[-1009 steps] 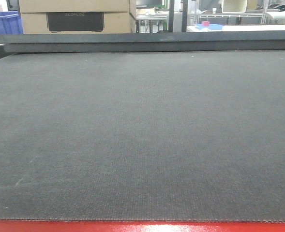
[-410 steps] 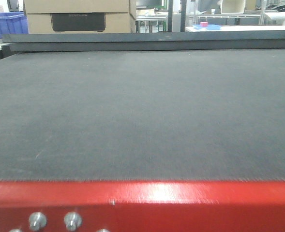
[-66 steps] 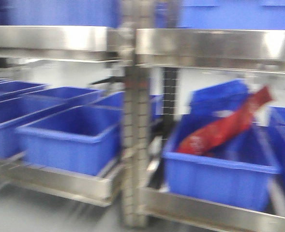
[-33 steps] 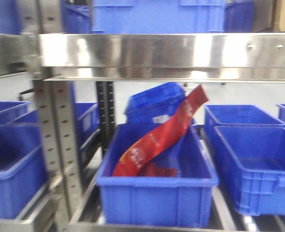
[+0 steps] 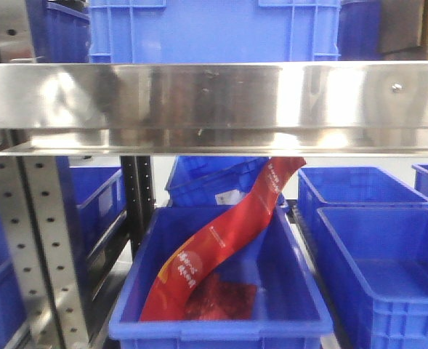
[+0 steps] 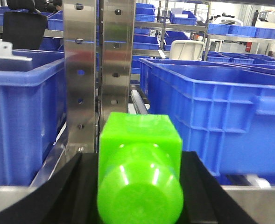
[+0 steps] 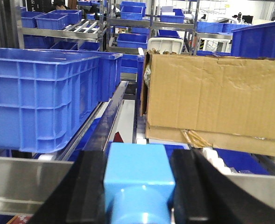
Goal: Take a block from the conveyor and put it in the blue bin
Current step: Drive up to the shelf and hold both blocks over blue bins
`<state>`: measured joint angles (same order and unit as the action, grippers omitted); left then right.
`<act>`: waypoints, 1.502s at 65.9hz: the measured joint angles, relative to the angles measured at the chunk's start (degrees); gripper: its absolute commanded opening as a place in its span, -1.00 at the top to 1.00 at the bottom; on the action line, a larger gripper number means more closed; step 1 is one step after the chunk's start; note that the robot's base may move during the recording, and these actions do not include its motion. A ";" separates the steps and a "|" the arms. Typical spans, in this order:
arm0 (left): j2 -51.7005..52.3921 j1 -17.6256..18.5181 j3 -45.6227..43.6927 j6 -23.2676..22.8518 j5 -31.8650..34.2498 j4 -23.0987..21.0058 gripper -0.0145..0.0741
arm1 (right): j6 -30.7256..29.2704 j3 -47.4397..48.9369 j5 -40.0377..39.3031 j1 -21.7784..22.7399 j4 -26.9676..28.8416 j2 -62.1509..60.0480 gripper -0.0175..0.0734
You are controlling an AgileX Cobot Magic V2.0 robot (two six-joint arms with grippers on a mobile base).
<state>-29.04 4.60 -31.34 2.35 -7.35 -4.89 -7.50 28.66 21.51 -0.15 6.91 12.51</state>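
Note:
A bright green block [image 6: 139, 158] fills the lower middle of the left wrist view, and my left gripper [image 6: 139, 191] is shut on it between black fingers [image 6: 79, 186]. My right gripper [image 7: 139, 191] is shut on a light blue block [image 7: 138, 177] in the right wrist view. In the front view a blue bin [image 5: 221, 329] sits on the lower rack level, straight ahead, with a long red packet [image 5: 221, 240] leaning in it. Neither gripper shows in the front view. The conveyor is out of view.
A steel shelf beam [image 5: 214, 102] crosses above the bin, with a perforated upright [image 5: 39, 247] at left. More blue bins [image 5: 388, 254] stand at right. The left wrist sees a steel post [image 6: 97, 70] between blue bins [image 6: 212, 121]. A cardboard box [image 7: 216, 98] stands ahead of the right wrist.
The front view swung from the conveyor to the rack. In the last second the bin with the red packet slid slightly left and grew larger.

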 measured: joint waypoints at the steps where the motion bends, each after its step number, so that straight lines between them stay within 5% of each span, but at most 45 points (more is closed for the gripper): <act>1: 0.00 0.00 0.00 0.00 0.00 0.00 0.90 | 0.00 0.00 0.00 0.00 0.00 0.00 0.98; 76: 0.00 0.00 0.00 0.00 0.00 0.00 0.90 | 0.00 0.00 0.00 0.00 0.00 0.00 0.98; 91: 0.00 3.41 0.00 0.00 0.49 0.00 0.90 | 0.00 0.00 -0.23 0.00 0.52 0.00 0.98; 99: 0.00 5.56 0.00 0.00 0.61 0.00 0.90 | -0.11 0.37 0.25 -0.32 5.21 0.56 0.98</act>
<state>-29.04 10.17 -31.34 2.35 -6.74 -4.89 -7.61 29.03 21.76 -0.47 12.12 13.08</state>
